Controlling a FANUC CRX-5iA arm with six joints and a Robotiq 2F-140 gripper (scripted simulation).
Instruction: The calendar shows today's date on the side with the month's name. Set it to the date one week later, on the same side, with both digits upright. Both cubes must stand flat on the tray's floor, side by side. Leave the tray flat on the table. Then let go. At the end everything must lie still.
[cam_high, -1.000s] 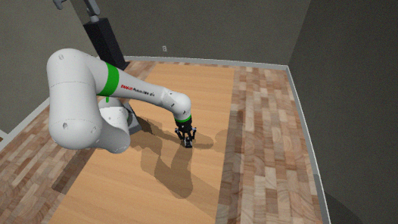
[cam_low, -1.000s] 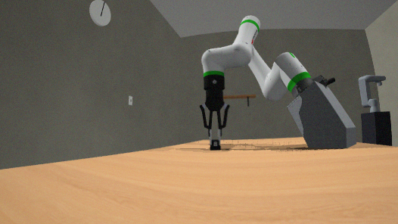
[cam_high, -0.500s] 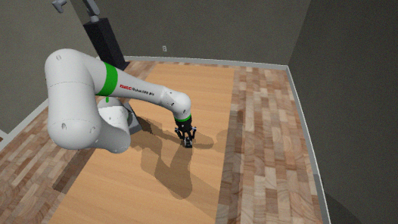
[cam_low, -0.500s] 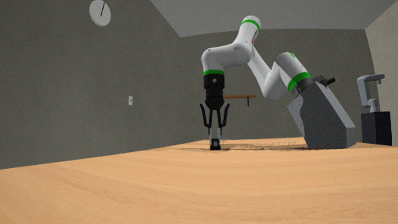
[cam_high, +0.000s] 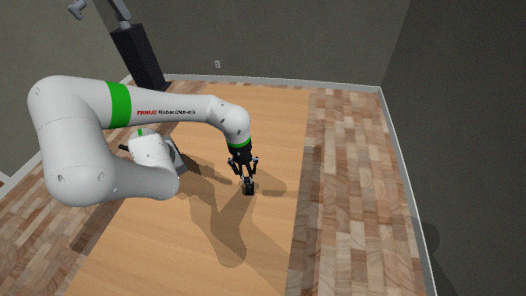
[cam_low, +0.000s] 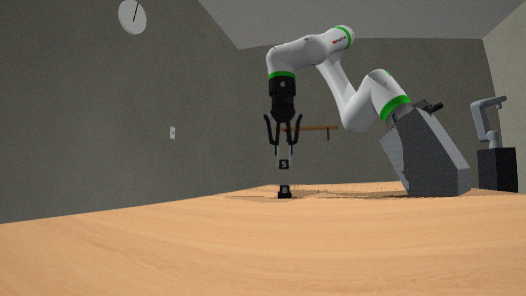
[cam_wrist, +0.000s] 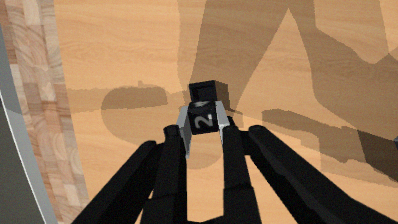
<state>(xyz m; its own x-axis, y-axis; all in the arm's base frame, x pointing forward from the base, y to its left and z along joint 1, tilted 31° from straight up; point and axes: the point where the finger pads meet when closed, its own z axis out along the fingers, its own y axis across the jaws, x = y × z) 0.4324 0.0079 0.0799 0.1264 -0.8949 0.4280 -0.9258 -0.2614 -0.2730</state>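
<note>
Gripper: the gripper (cam_wrist: 202, 131) is pinching a black number cube (cam_wrist: 202, 120) between its pale fingertips; seen from the side, the gripper (cam_low: 283, 152) hangs point-down well above the table (cam_low: 250, 240)
Held cube: the face toward the wrist camera reads 2; the side view shows a 5 on the same cube (cam_low: 283, 163), lifted off everything
Tray: the dark tray (cam_wrist: 209, 90) sits on the table under the lifted cube, holding the second cube (cam_low: 284, 190), whose digit can't be read
Arm: the white arm (cam_low: 350, 90) with green bands reaches from a grey pedestal (cam_low: 435, 170)
Far wall: round clock (cam_low: 132, 16)
</note>
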